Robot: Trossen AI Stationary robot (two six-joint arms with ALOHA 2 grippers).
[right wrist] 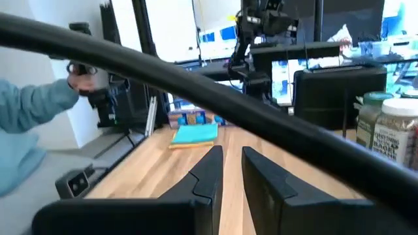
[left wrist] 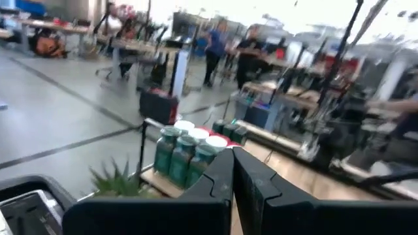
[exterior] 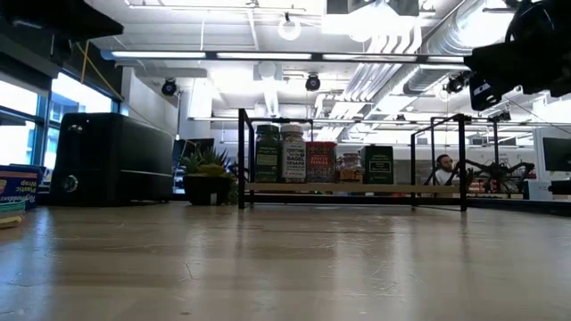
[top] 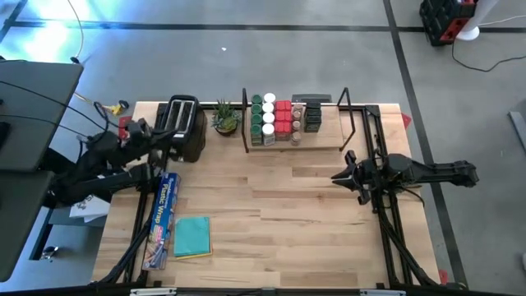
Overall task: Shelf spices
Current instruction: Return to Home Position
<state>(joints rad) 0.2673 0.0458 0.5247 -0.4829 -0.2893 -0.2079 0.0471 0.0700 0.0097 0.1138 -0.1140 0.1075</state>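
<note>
Spices [top: 283,121]: ranked on shelf [top: 333,136], counter [top: 271,214] at 12 o'clock. Left hand [left wrist: 232,156]: 9 o'clock, closed, empty. Right hand [right wrist: 230,156]: 3 o'clock, fingers narrowly parted, empty.

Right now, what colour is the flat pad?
The flat rectangular pad is teal, clearest in the high view.

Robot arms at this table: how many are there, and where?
2 arms: the left gripper sits by the black toaster on the left; the right gripper hovers near the shelf's right end. None seems hidden.

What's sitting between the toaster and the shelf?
A potted plant, seen in the high view, stands between the toaster and the shelf.
</note>
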